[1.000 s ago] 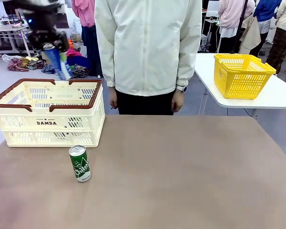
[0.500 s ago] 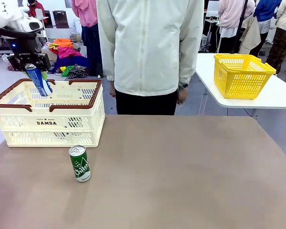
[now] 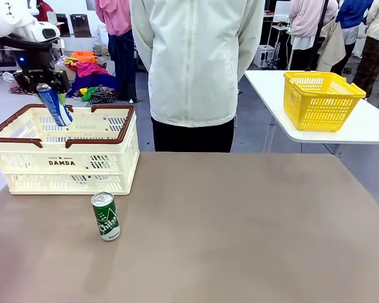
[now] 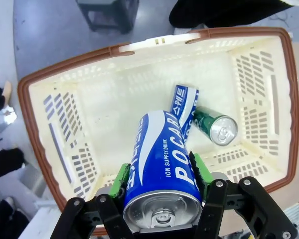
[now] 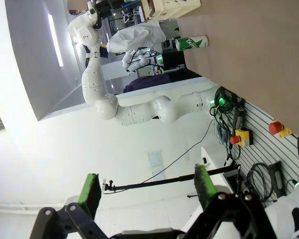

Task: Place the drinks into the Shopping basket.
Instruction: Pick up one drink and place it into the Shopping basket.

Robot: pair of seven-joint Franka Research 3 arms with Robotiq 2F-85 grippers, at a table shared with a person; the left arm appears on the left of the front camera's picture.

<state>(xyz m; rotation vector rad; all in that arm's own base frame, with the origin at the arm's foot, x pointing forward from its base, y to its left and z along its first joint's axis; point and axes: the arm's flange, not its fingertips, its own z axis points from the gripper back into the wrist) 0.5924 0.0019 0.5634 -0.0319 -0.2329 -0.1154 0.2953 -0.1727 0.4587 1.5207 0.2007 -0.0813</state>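
Above the far left corner of the table (image 3: 240, 240), the left gripper (image 3: 48, 85) hangs over the Shopping basket (image 3: 69, 163), its fingers clenched on a blue can (image 3: 54, 105). From the front, that can leans with its silver top up and to the left, its lower end dipping just below the brown rim at the basket's far left side. The left wrist view looks straight down past the blue can (image 4: 162, 174), green pads (image 4: 120, 178) pressing both of its sides, into the cream basket (image 4: 65, 124) below.

Two more drinks lie on the basket floor, touching each other: a second blue can (image 4: 185, 105) and a green can inside (image 4: 215, 128), the green one on its side with its silver top facing up toward the camera.

Near the table's left edge, just in front of the basket and apart from it, a green can on the table (image 3: 105, 216) stands upright with white lettering on its side. The right wrist view catches the same green can (image 5: 192, 43), sideways, on the brown tabletop.

The right gripper (image 5: 144, 191) points away from the table with its fingers spread wide and nothing between the green pads.

A person in a pale jacket (image 3: 199, 60) stands at the far edge of the table. Off to the right, a yellow basket (image 3: 320, 99) sits on a separate white table (image 3: 366, 129).
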